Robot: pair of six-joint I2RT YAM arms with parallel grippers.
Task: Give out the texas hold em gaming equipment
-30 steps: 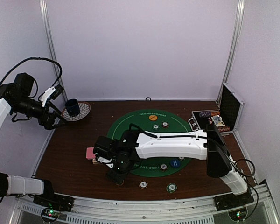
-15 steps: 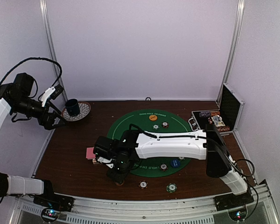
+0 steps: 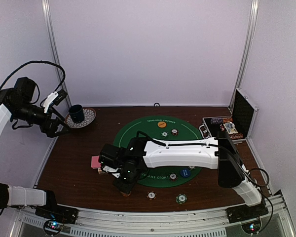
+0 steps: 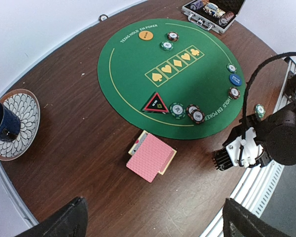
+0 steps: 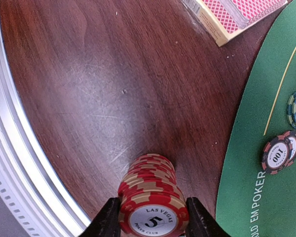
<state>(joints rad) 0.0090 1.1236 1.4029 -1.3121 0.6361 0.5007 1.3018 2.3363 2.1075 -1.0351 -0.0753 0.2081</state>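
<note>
Right end effector (image 5: 150,222) tight on red "LAS VEGAS 5" chip stack (image 5: 152,185); left end effector (image 4: 153,219) released.

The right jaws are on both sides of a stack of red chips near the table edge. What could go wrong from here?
1. The stack leans, with its lower chips offset from the top one. The jaws of the right gripper may catch only the top chips, and the rest could topple.
2. The stack stands close to the table's metal rim, so loose chips could roll off.
</note>
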